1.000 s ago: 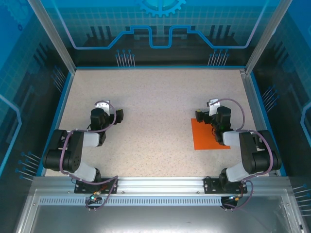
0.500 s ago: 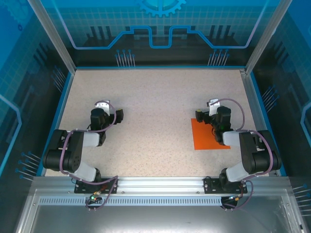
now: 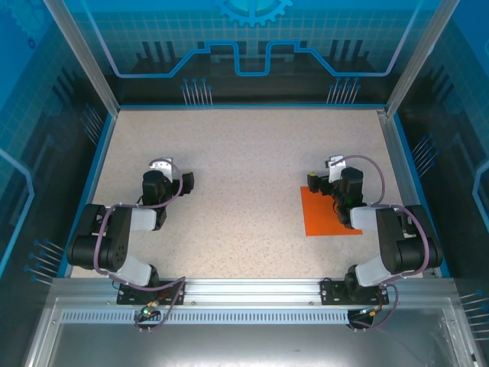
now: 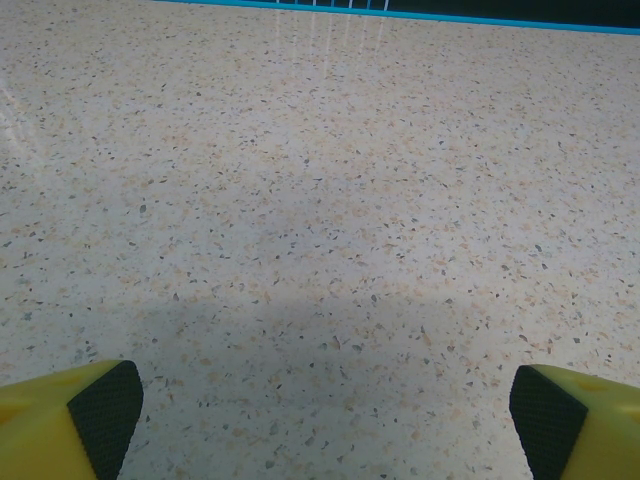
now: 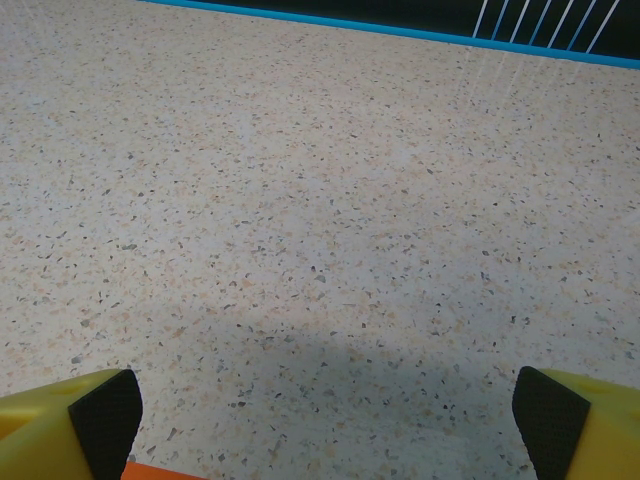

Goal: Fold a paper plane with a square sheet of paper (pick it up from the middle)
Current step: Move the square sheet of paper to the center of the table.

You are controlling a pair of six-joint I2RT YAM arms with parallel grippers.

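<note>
The square sheet of paper (image 3: 319, 215) lies flat on the bench (image 3: 244, 145), on the right side toward the near edge, partly under the right arm (image 3: 393, 241). From above it reads as a plain orange square, with no crease you can make out, so the folding is not yet begun. Note the right gripper (image 5: 325, 420): jaws spread wide, nothing between them, hanging low over the sheet's far edge, with just a sliver of orange at the bottom of its wrist view. Note the left gripper (image 4: 325, 412): likewise spread wide and empty, low over bare bench on the left side, well apart from the sheet. Expect the paper to be very light, thin and limp, lying flush on a smooth speckled surface, so there is no raised edge to get under and it will likely skate if you push it sideways. The middle is the place to take it: come straight down with the pads either side of the centre and close gently, so the paper bunches into a small ridge you can pinch. To get there you would likely need to draw the right gripper back toward its base. Go easy, because any stray crease here will probably spoil the later folds.
</note>
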